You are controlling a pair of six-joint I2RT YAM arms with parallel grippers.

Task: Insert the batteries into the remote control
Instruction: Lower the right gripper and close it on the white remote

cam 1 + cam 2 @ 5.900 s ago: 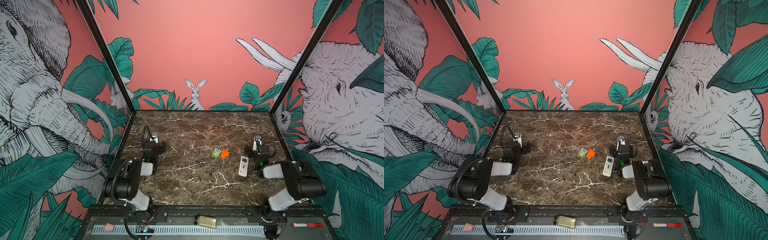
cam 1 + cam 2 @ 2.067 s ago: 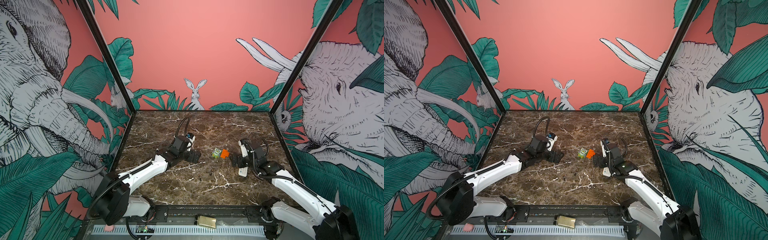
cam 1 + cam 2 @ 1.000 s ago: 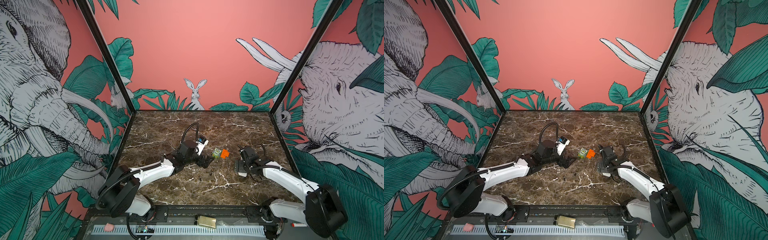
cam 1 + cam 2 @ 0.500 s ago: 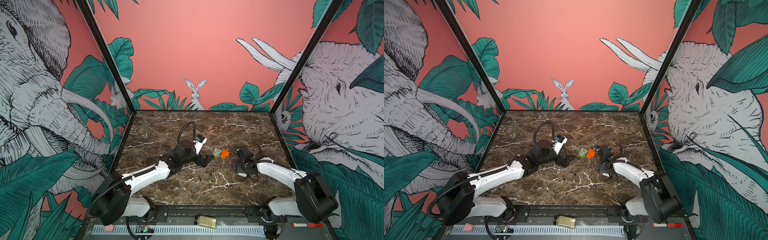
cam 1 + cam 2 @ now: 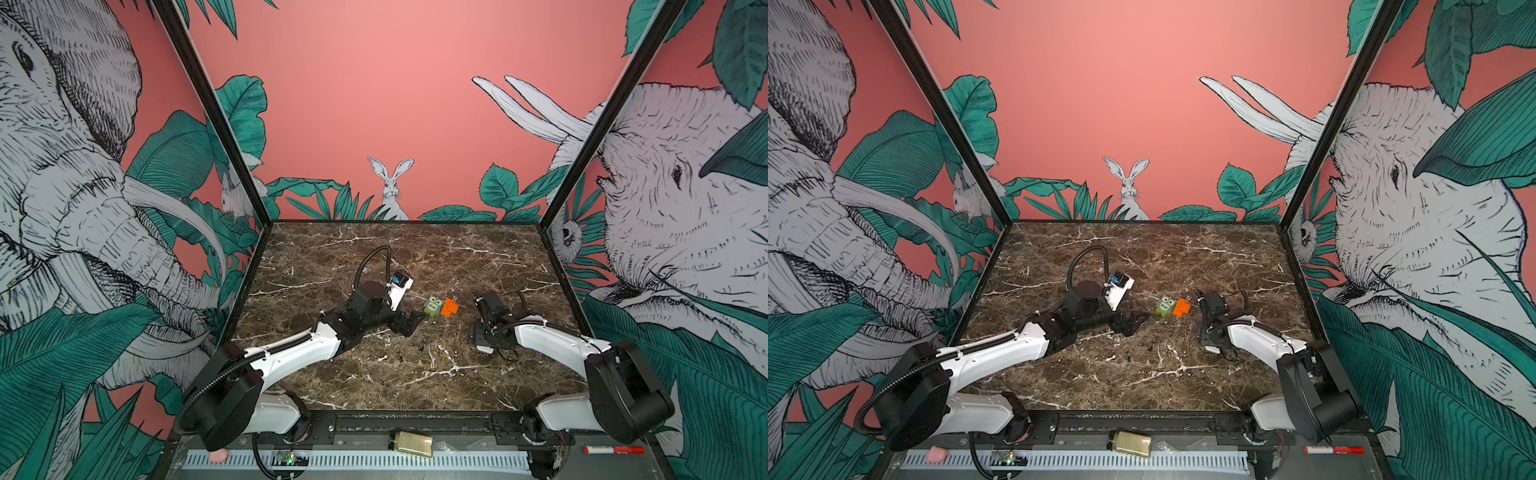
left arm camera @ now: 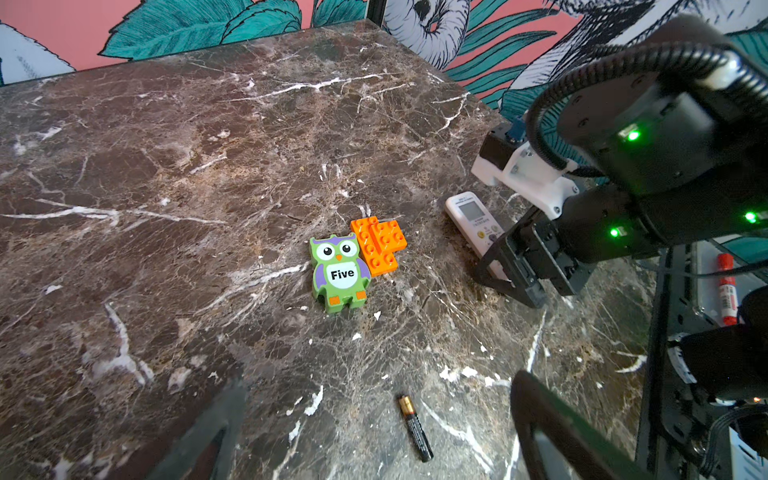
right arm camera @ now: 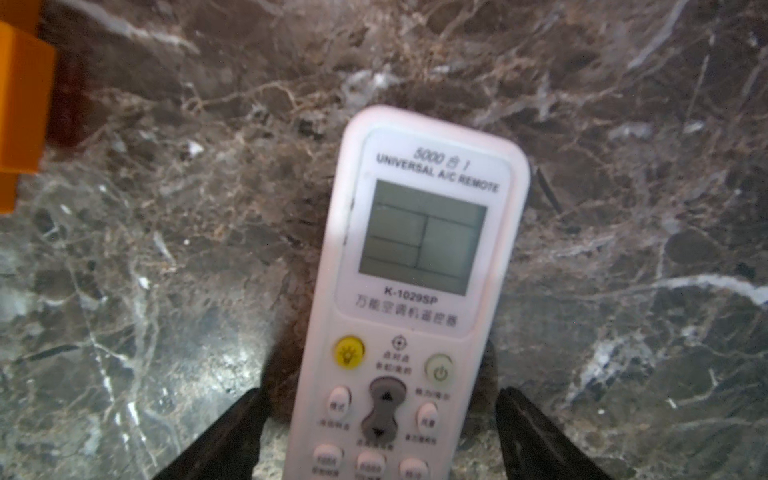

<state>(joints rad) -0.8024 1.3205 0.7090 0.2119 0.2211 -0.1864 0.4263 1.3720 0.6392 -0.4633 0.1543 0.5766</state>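
Dark marble tabletop [image 5: 374, 257] under a pink jungle mural [image 5: 665, 208] of elephants and a rabbit. Straddled the white universal A/C remote control [image 7: 415, 291] with the right gripper [image 7: 386, 432], jaws apart, a sliver of marble showing on each side, nothing gripped yet. Found the remote lying face up toward the table's right side, display and buttons showing, near an orange toy brick [image 6: 378, 245] and a green owl block [image 6: 338, 272] marked "Five". Held the left gripper [image 5: 409, 323] above the marble, spread fully wide and empty, close to two AAA batteries [image 5: 422, 344] lying loose between the arms. Judged the step in hand as taking hold of the remote: best pinched squarely across its long sides, level and firm enough to lift and turn over — battery recess presumably underneath, out of sight — without skating it into the toys.
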